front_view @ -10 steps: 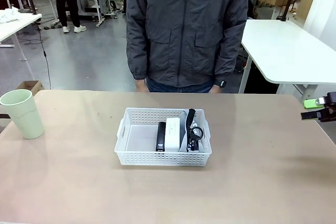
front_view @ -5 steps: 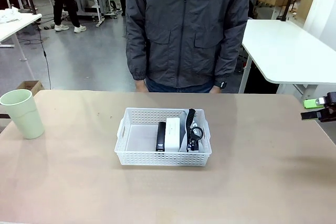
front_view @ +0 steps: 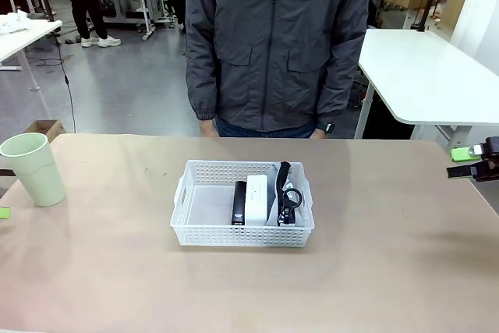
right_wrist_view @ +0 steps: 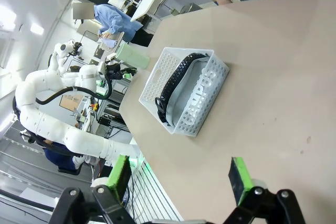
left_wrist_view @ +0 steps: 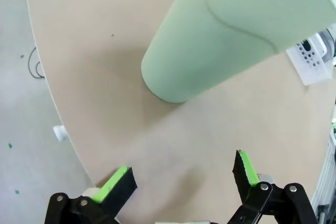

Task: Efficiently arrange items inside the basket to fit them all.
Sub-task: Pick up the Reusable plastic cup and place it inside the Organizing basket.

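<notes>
The basket (front_view: 242, 204) is sitting mid-bench (front_view: 374, 271), holding the stapler (front_view: 238, 203), the white box (front_view: 257, 193) and the grey pouch (right_wrist_view: 195, 94) standing along its right side. The green cup (front_view: 33, 168) is standing upright near the bench's left edge, just ahead of the left end effector (left_wrist_view: 181, 174), whose fingers are spreading wide and gripping nothing. The right end effector (right_wrist_view: 178, 177) is hovering wide apart and empty at the right edge.

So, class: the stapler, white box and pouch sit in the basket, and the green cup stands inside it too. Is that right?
Not quite. The front view shows the green cup standing on the table, well off to the left of the basket, not inside it. The rest holds: the stapler, white box and pouch are in the basket.
</notes>
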Controlling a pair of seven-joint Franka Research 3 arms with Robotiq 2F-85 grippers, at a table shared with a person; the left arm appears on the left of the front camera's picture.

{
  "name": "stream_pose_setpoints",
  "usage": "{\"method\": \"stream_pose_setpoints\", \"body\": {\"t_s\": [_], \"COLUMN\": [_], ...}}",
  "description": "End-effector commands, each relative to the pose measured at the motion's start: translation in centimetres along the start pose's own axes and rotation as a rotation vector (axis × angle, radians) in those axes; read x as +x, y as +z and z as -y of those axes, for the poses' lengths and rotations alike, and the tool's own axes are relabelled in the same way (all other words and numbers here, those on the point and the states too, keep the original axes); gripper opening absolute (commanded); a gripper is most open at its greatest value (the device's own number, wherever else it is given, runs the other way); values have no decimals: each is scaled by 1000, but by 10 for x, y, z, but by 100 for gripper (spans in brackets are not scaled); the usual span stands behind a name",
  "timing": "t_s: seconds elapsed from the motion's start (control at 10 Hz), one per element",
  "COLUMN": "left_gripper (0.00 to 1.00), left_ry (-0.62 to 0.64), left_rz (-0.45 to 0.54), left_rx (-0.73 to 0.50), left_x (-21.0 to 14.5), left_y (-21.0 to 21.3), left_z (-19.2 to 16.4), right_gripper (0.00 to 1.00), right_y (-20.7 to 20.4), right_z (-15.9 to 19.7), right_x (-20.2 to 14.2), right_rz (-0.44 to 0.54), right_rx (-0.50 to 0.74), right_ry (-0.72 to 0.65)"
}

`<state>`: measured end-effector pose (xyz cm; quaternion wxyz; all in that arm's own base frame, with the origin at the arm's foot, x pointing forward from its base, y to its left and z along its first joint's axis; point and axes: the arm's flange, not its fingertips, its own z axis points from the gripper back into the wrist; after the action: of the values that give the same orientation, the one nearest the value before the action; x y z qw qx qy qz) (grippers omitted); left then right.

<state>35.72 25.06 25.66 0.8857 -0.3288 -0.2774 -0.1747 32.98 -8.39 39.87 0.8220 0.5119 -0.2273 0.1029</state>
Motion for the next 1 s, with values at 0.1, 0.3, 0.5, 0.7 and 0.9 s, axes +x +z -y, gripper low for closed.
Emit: {"method": "stream_pose_setpoints", "body": {"t_s": [0.1,0.3,0.5,0.7,0.9], "left_gripper": [100,100,100,100,100], "left_ry": [45,62,3,-122,-214], "left_rz": [-31,-34,1,45,84], "left_rx": [14,13,7,-32,-51], "left_x": [8,8,8,11,13], "left_y": [-25,-30,-33,-32,-34], "left_z": [-7,-10,-12,-2,1], "right_gripper": [100,100,100,100,100], "right_y": [-1,-1,-1,-1,-1], "right_z": [-3,-3,-3,-3,-3], "right_x": [2,2,2,2,2], "right_rz": [10,10,10,10,10], "right_rx": [6,6,6,6,6], "right_ry": [-14,-14,-14,-14,-14]}}
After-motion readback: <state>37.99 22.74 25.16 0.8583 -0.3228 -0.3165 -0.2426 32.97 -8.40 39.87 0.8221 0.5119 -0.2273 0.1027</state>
